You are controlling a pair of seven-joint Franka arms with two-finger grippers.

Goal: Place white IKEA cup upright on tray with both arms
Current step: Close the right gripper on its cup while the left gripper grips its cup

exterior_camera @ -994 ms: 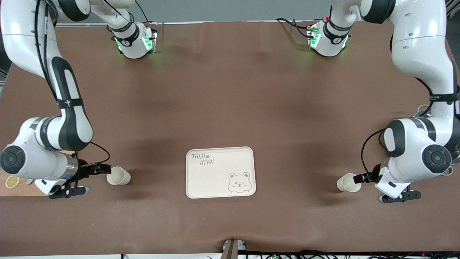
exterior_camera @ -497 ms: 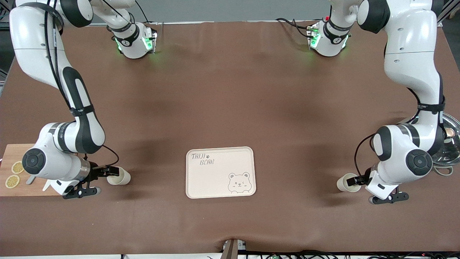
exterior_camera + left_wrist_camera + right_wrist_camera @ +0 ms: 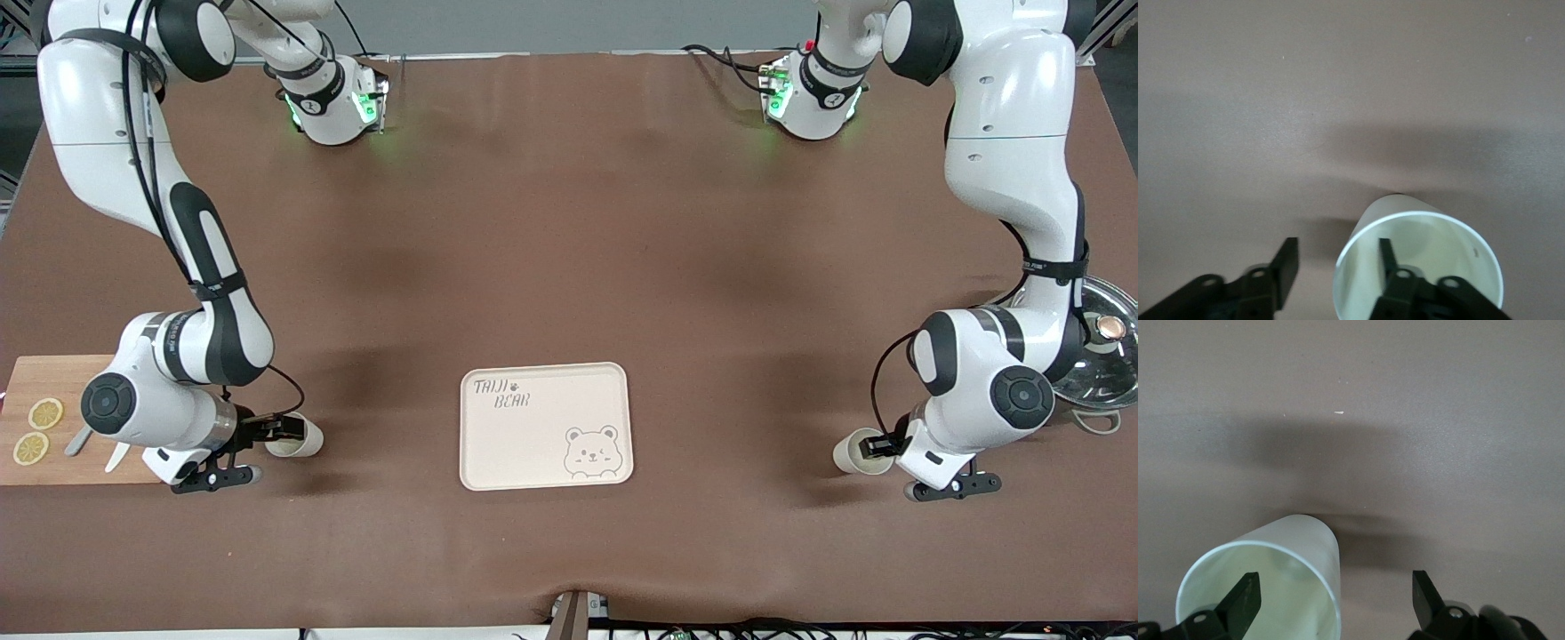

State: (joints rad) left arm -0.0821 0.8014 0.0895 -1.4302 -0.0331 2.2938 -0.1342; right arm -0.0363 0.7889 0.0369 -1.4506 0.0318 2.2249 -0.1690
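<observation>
At the table's two ends, your arms have both slid in on the upright cups since a second ago. Left gripper [image 3: 880,444] now straddles the wall of its white cup [image 3: 855,451], one finger [image 3: 1390,263] inside, jaws partway closed, not yet pinching. Right gripper [image 3: 283,431] straddles the other cup [image 3: 300,438], jaws wide. Both cups lie well apart from the tray [image 3: 622,418], so you're at grasp, not transport.

Brown table [image 3: 569,222], tray [image 3: 544,444], two cups [image 3: 307,437], board [image 3: 36,444], perhaps lid [image 3: 1102,356]
</observation>
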